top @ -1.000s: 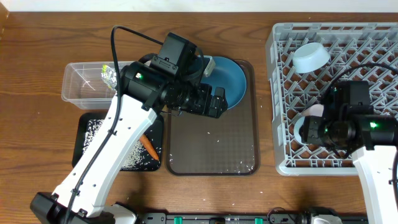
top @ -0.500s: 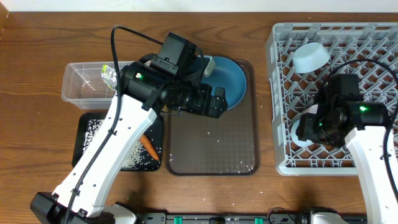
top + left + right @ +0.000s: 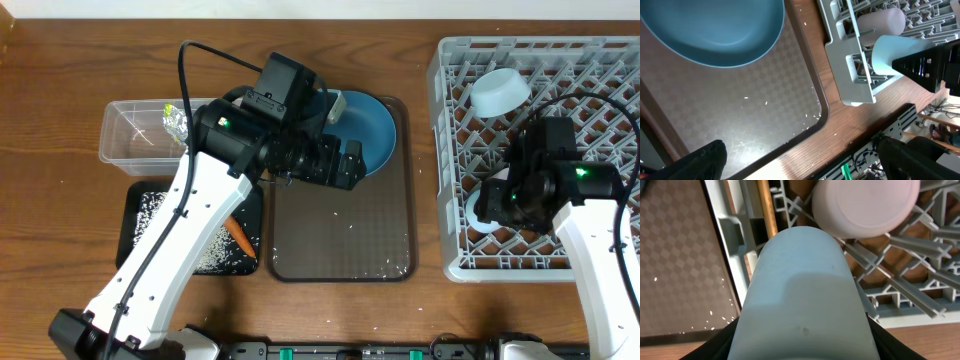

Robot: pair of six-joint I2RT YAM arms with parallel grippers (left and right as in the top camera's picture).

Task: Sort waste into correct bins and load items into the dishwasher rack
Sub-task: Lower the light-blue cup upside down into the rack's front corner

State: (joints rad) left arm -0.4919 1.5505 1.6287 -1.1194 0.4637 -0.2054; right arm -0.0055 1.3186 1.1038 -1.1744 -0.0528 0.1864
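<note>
**Right claw grips light-blue cup at rack edge; left claw spread wide over serving tray**

The right gripper is clamped around a light-blue plastic cup, with its dark fingers pressed against both sides of the cup's wall. The cup hangs just inside the left edge of the large square grey plastic rack, towards the robot's side. It is just beside a pale-pink round cup that sits among the pegs. A wooden chopstick lies in the rack next to them, and a pale-blue bowl sits in the rack's far part.

The left gripper hovers with its fingers wide apart and nothing between them. It is above the large brown serving tray, by the near rim of the large dark-blue round plate, which lies at the tray's far end. A few loose white rice grains dot the serving tray.

Left of it, a shallow black rectangular tray holds more rice and a small orange carrot. Beyond that, a clear rectangular plastic tub holds crumpled silver foil.
</note>
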